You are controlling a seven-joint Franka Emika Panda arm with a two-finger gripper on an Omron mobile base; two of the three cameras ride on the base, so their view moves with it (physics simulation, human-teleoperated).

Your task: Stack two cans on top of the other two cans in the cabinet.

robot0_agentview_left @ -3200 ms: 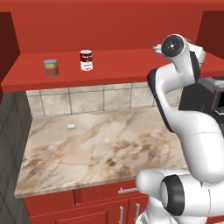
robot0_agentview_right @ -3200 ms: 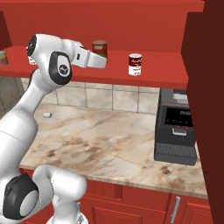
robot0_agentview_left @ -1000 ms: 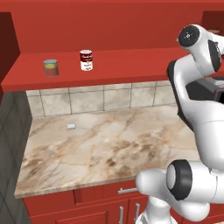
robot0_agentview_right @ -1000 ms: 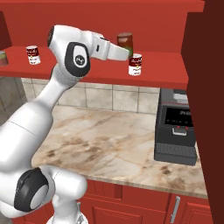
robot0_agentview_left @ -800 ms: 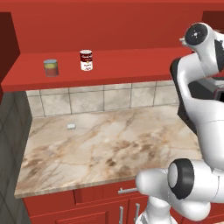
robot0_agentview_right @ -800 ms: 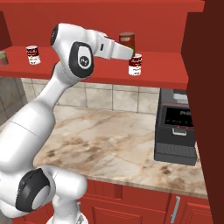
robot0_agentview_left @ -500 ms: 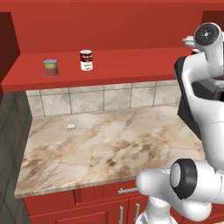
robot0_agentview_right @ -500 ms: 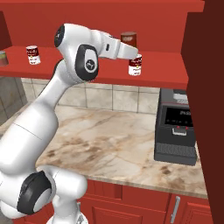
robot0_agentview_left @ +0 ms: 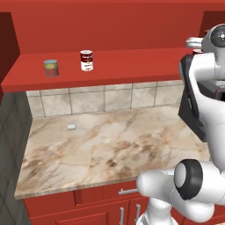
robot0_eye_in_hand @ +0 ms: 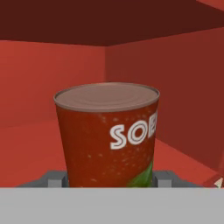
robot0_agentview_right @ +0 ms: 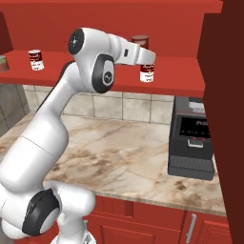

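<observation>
Dark red can (robot0_eye_in_hand: 109,135) sits clamped in our hand (robot0_eye_in_hand: 107,179), with the soup can (robot0_agentview_right: 147,72) at five o'clock on the cabinet shelf (robot0_agentview_right: 95,76).

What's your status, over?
Gripper shut on dark red can, inside cabinet. Soup can on shelf close by. Nothing between them.

The left base view looks from behind the arm's left side, forward and down over the marble counter (robot0_agentview_left: 105,145) toward the cabinet (robot0_agentview_left: 110,66). The right base view faces the same counter (robot0_agentview_right: 124,152) and cabinet shelf (robot0_agentview_right: 176,81) from the other side. The hand view sits low and very near a dark red can (robot0_eye_in_hand: 107,135), looking into the cabinet's corner.
</observation>
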